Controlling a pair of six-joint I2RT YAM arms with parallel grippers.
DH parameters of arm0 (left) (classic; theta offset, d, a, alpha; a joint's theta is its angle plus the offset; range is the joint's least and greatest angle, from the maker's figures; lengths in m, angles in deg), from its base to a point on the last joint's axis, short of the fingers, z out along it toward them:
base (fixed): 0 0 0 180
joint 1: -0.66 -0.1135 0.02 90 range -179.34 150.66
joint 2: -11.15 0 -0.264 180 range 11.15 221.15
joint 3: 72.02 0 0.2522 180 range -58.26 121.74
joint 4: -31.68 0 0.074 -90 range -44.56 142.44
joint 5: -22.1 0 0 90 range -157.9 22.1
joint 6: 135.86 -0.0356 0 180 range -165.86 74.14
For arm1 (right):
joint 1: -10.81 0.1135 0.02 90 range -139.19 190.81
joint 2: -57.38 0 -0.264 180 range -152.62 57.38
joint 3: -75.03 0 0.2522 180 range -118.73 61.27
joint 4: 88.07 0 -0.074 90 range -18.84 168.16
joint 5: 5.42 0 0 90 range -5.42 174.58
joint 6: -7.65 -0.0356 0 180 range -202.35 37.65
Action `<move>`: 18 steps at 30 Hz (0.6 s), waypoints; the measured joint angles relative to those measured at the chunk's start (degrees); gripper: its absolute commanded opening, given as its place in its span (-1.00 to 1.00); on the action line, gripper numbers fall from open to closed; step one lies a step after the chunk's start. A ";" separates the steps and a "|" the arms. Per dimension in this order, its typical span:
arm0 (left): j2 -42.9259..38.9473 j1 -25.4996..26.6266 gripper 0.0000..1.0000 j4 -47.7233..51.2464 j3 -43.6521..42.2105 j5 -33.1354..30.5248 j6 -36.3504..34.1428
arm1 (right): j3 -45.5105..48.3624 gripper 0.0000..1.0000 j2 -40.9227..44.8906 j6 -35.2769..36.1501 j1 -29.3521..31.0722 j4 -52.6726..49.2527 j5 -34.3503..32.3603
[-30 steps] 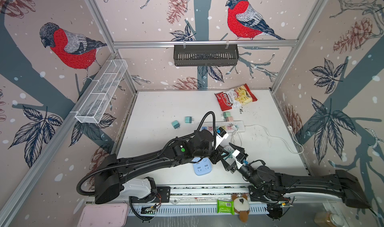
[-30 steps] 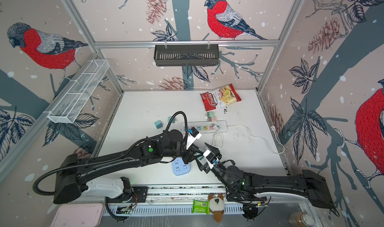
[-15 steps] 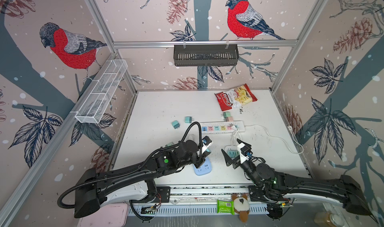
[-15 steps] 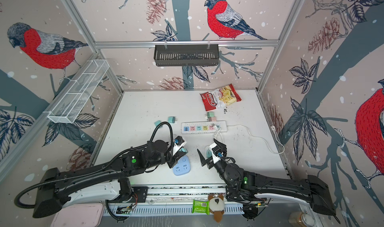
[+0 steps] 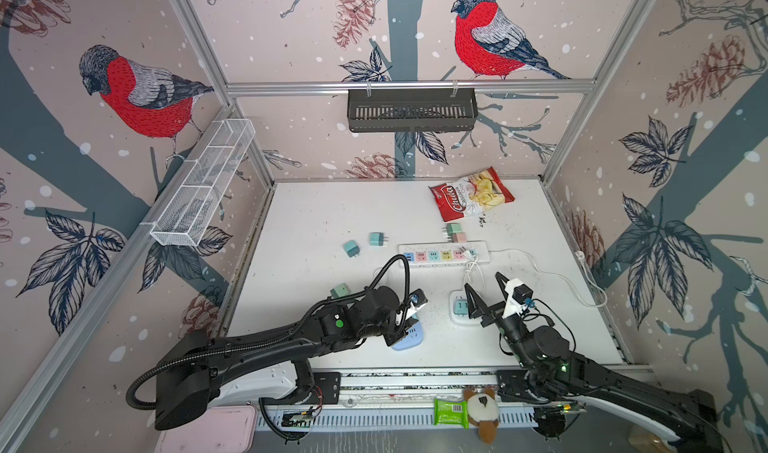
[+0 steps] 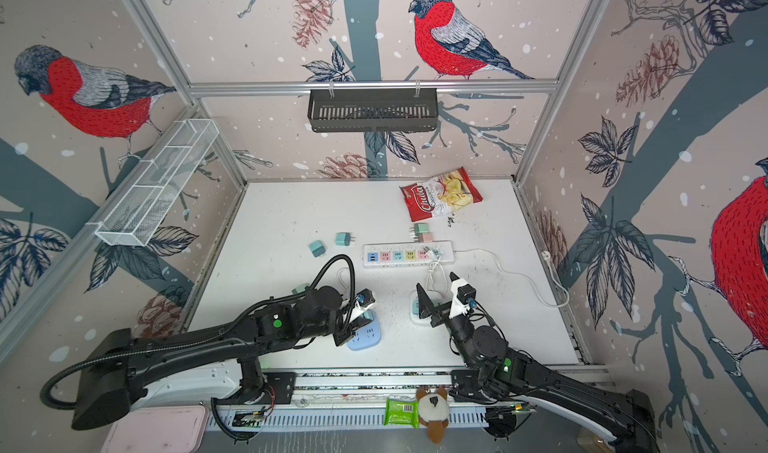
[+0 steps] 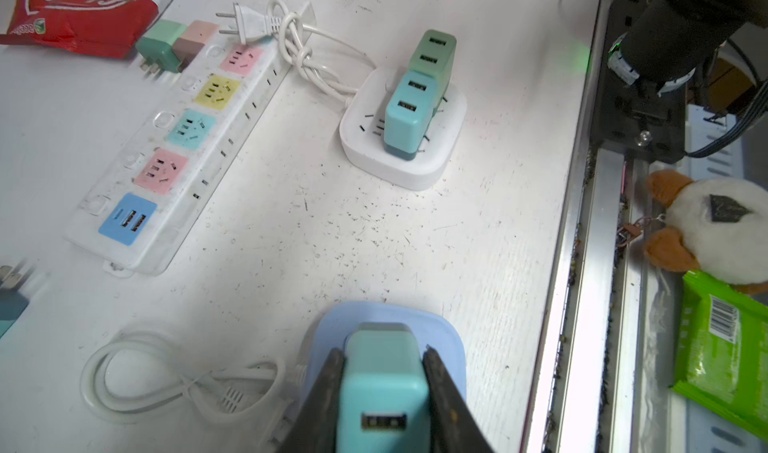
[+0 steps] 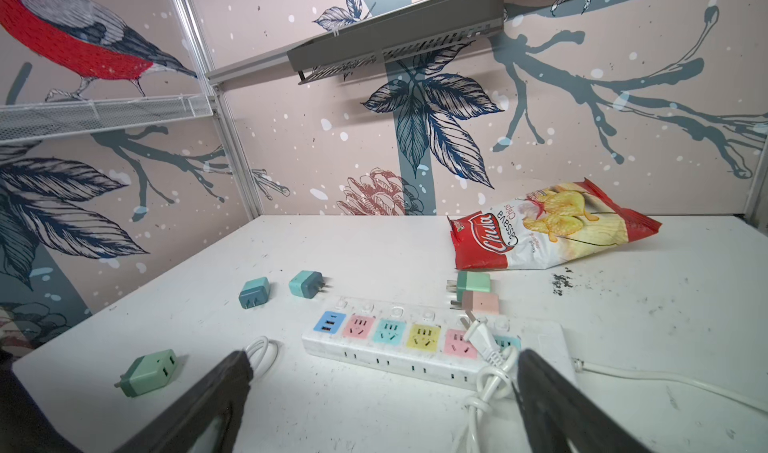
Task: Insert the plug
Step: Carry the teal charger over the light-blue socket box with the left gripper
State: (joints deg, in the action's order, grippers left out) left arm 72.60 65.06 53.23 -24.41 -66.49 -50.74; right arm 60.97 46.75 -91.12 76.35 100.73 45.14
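Observation:
My left gripper (image 7: 384,353) is shut on a teal USB plug (image 7: 382,372), one finger on each side. The plug is in the air above a light-blue socket block (image 7: 449,338); its prongs are hidden. In both top views that block (image 5: 411,341) (image 6: 368,336) lies near the table's front, under the left gripper (image 5: 409,324). My right gripper (image 5: 483,282) (image 8: 382,359) hangs open and holds nothing, above a white socket block (image 5: 457,320) that carries a teal plug (image 7: 409,118) and a green plug (image 7: 432,56).
A white power strip (image 5: 442,255) with coloured sockets lies mid-table, a tied cord (image 8: 486,355) resting on it. Loose plugs (image 5: 351,248) (image 5: 376,239) (image 5: 340,291) (image 5: 455,228) are scattered about. A chips bag (image 5: 471,193) sits at the back. The blue block's cord (image 7: 124,372) coils beside it.
The two grippers were close together mid-table a second ago. The left one has drawn back to the blue block with the plug; the right has moved off to the right, open.

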 measured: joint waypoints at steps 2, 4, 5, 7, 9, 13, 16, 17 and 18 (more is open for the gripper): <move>0.39 0.00 -1.00 0.50 0.24 -0.17 -0.17 | 0.00 0.99 -0.26 -0.07 -0.37 0.00 0.50; 0.50 0.00 -1.00 0.59 0.09 -0.33 -0.74 | 0.00 0.99 -1.42 -0.24 -0.52 0.09 0.79; 0.57 0.00 -1.00 0.59 -0.04 -0.33 -1.11 | 0.00 1.00 -2.27 -0.24 -0.66 0.11 0.94; 0.96 0.00 -1.00 0.59 -0.26 -0.15 -1.42 | 0.00 0.99 -4.15 -0.37 -0.76 0.24 1.16; 1.70 0.00 -1.00 0.63 -0.28 -0.07 -1.55 | 0.00 0.99 -6.45 -0.46 -0.85 0.52 1.42; 3.13 0.00 -1.00 0.74 -0.04 0.07 -1.57 | -0.17 1.00 -10.08 -0.98 -1.18 0.81 1.55; 3.93 0.00 -1.00 1.29 0.46 0.04 -1.57 | -0.76 1.00 -12.02 -1.53 -1.49 1.20 1.57; 4.11 0.00 -1.00 1.49 0.57 0.02 -1.57 | -0.90 0.99 -12.44 -1.55 -1.51 1.49 1.55; 4.28 0.00 -1.00 1.60 0.59 -0.04 -1.57 | -1.03 1.00 -12.74 -1.55 -1.57 1.55 1.55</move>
State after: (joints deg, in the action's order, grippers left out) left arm 76.89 65.06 54.83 -23.82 -66.53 -52.32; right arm 59.94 34.01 -92.68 74.78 102.28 46.69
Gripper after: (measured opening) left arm 0.302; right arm 0.997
